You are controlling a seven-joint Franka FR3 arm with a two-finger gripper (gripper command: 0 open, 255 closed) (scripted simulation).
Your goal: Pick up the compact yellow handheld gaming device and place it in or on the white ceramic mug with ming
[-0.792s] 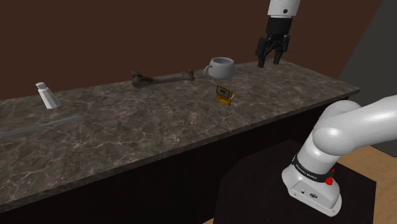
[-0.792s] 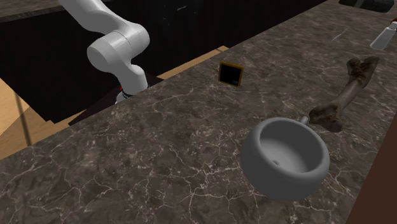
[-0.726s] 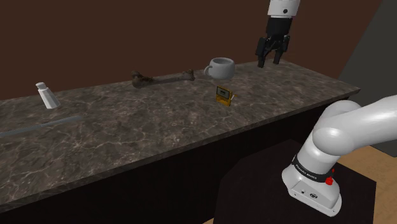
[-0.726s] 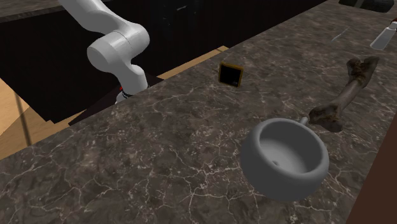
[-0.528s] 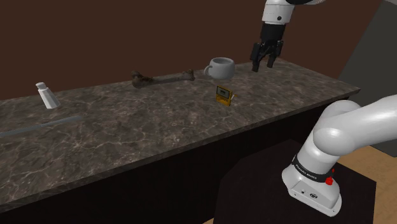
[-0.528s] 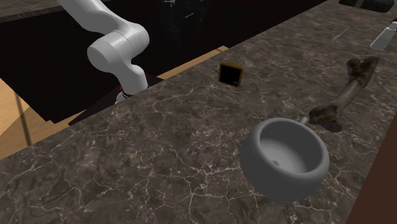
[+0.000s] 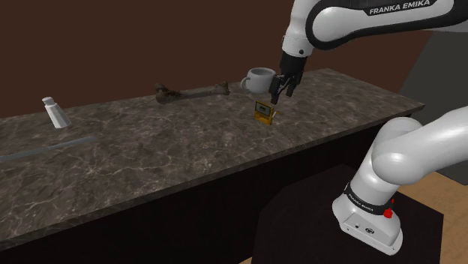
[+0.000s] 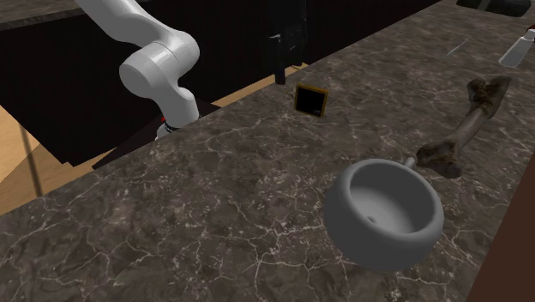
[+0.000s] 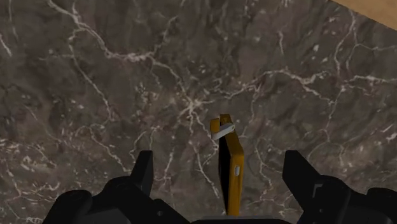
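Yellow device (image 9: 233, 167) edge-on under released pincer (image 9: 218, 160) in wrist view; shoulder view adds mug (image 7: 259, 79).

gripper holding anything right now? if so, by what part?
Nothing held. The gripper is open above the yellow game device, which stands on edge on the counter, between the fingers, untouched.

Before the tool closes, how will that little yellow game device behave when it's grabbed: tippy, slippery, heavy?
The yellow game device stands on a thin edge on the counter, so a one-sided nudge would probably topple it. It looks stiff, flat and small, so likely light. The open tool straddles its flat faces, which should clamp squarely.
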